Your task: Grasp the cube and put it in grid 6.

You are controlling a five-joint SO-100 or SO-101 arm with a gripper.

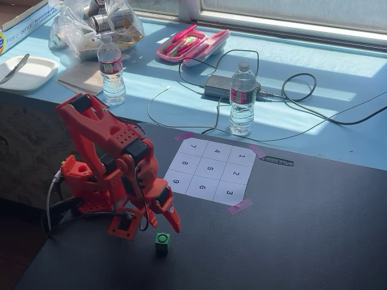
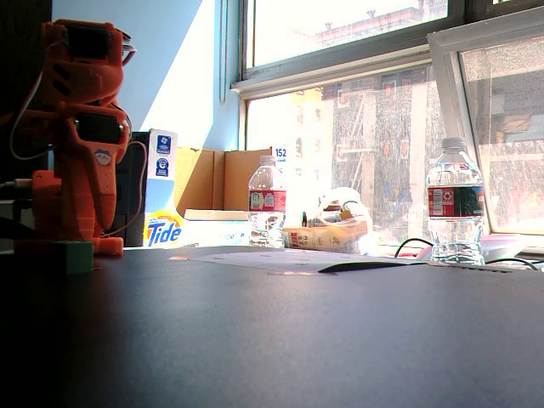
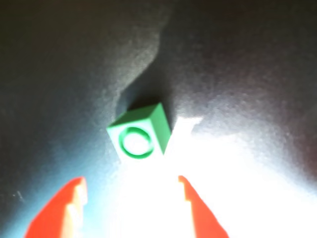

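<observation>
Arm folded low, gripper (image 1: 169,219) pointing down at table (image 1: 290,229), jaws spread, empty; cube (image 1: 161,241) just ahead of fingertips, untouched; grid 6 (image 1: 202,187) apart.

Cube (image 1: 161,241) (green) sits just beside the orange arm's (image 1: 112,163) parted jaws.

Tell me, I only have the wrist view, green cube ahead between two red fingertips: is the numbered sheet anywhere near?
Observer: Yes. In a fixed view the sheet lies beyond the cube, up and to the right, grid 6 on its near edge.
Operator: Is the cube gripped?
Observer: No. The gripper hangs open just short of it, not touching.
Operator: Anything sitting on cell 6?
Observer: Nothing; the nearest bottle stands past the sheet's far edge.
</observation>
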